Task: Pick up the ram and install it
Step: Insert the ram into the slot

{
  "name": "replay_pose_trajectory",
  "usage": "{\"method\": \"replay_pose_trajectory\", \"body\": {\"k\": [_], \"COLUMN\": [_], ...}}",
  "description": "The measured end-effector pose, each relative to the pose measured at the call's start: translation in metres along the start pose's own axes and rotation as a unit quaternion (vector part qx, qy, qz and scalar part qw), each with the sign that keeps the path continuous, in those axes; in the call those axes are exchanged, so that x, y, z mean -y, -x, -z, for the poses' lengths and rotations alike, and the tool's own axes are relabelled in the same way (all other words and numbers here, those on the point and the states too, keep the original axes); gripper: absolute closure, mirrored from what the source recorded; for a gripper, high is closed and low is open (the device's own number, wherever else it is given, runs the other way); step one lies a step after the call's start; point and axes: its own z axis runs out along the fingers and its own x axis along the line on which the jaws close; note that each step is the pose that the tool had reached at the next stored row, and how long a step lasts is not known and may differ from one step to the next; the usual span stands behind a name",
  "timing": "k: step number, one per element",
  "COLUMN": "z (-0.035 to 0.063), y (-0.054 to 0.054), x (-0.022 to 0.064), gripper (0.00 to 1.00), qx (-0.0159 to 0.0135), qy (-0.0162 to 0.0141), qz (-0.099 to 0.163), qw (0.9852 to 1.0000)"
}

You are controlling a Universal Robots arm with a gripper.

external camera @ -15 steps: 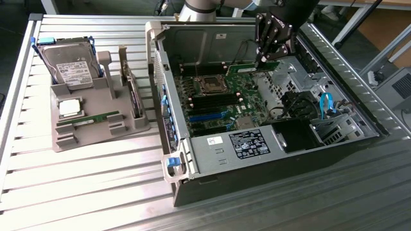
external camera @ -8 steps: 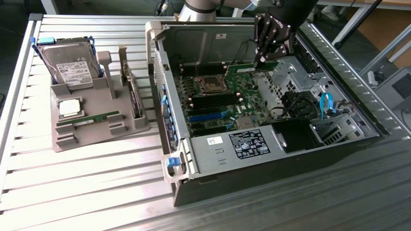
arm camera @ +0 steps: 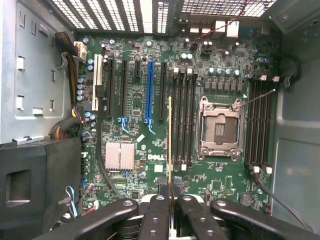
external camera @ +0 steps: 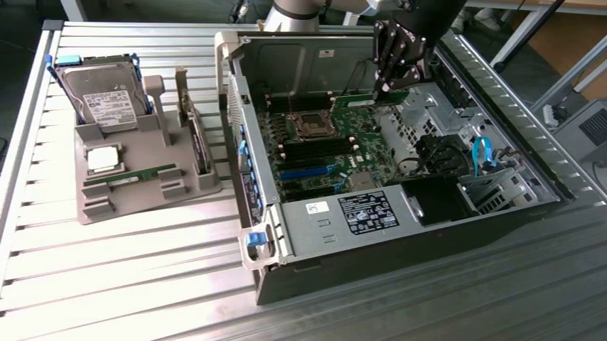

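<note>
Gripper (arm camera: 170, 194): fingers (arm camera: 158, 215) clamped on ram (arm camera: 170, 140) | case (external camera: 303, 238): side open, you held station inside | motherboard (arm camera: 135, 125): ram edge-on above it | memory slots (arm camera: 182, 120): black, just beside ram's edge | note: you needed it parallel over one slot, pressed evenly.

Gripper (external camera: 385, 91) holds ram (external camera: 355, 100) above motherboard (external camera: 353, 142).

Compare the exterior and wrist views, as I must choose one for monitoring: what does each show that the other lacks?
Exterior: a grey tray holding a silver hard drive and a square silver processor chip. Wrist: white Dell lettering on the green motherboard. Both: the black gripper shut on the thin green ram stick, and the metal-framed processor socket.
</note>
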Motion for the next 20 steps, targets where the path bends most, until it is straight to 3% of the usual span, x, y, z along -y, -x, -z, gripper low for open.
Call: {"method": "replay_pose_trajectory", "body": {"k": [20], "z": [-0.0048], "y": [0.0051], "x": [-0.0030], "gripper": [0.89], "qx": [0.0000], "qy": [0.0000], "qz": [0.000], "qw": [1.0000]}}
